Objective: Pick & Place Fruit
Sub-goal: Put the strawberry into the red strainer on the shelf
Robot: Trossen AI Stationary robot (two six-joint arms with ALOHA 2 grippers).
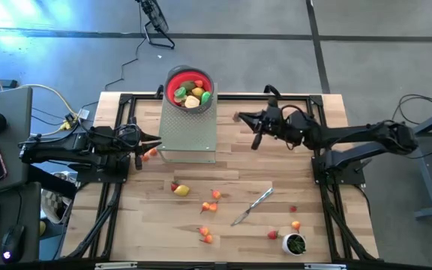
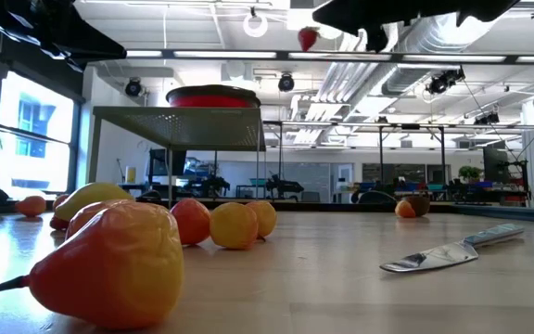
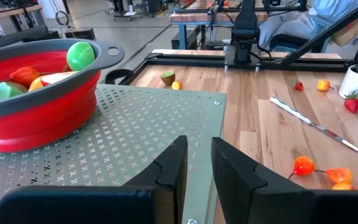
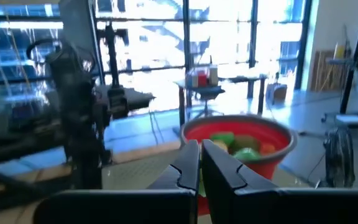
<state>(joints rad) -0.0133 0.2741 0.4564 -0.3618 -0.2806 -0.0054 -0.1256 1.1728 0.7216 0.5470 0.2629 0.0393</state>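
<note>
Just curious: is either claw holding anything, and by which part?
The right gripper pinches a small red fruit by its top; the left gripper is empty.

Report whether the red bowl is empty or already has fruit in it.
Partly filled. The red bowl on the perforated metal stand holds green, yellow, orange and tan fruit pieces; more lie scattered on the table.

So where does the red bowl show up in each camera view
High view: red bowl at the far end of the perforated metal stand, top centre.
Low view: only its rim shows on top of the stand, left of centre.
Left wrist view: at the left edge, fruit inside.
Right wrist view: centre right, just beyond the fingers.
Shared landmark: the stand under the bowl.
</note>
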